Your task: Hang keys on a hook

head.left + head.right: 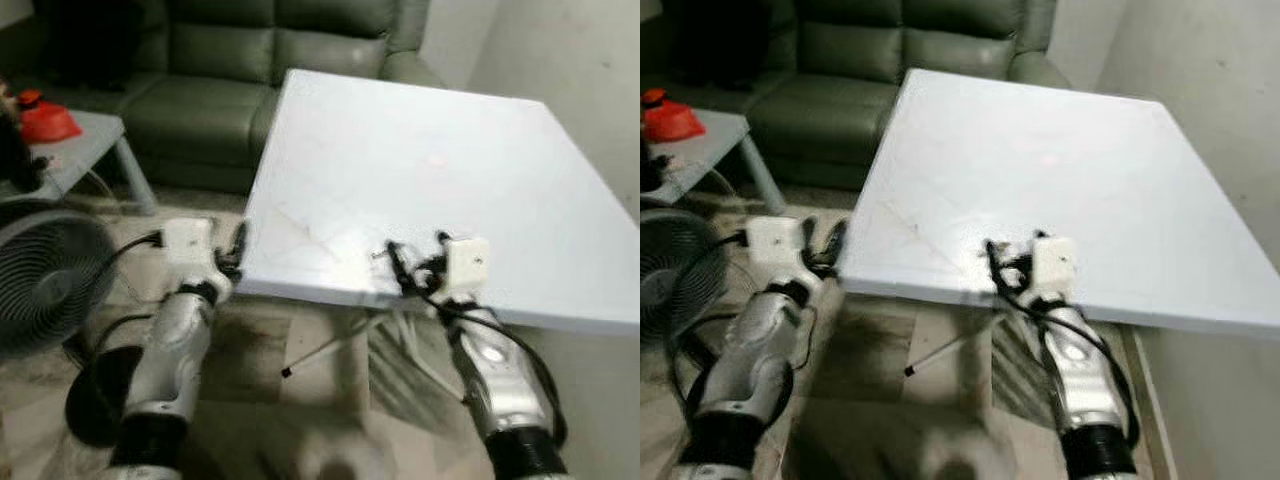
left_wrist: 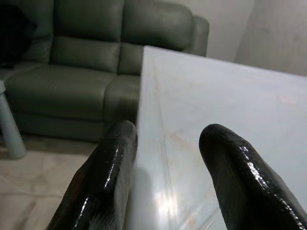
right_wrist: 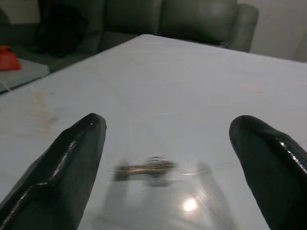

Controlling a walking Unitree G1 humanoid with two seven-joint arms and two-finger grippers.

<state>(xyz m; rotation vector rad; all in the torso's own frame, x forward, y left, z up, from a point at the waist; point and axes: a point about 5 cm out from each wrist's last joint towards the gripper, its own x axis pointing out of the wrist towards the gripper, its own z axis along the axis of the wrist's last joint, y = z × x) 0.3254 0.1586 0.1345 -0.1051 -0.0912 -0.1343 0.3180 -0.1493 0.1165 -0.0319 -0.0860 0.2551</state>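
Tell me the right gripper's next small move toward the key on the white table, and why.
Probably lower the right gripper straight onto the key and close. In the right wrist view its fingers are spread wide with the key lying flat on the white table between them, not yet touched. The left gripper waits open at the table's left edge. The key is blurred, so its exact shape is unclear.

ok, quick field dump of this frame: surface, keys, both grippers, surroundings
surface: white table, glossy top
keys: small metal key lying flat on the table near its front edge, blurred
right gripper: jaws open, over the table's front edge, key on the tabletop between the fingers, not gripped
left gripper: jaws open, holding nothing, at the table's front left corner
hook: cannot tell
surroundings: green sofa behind the table; fan on the floor at left; red object on a grey side table
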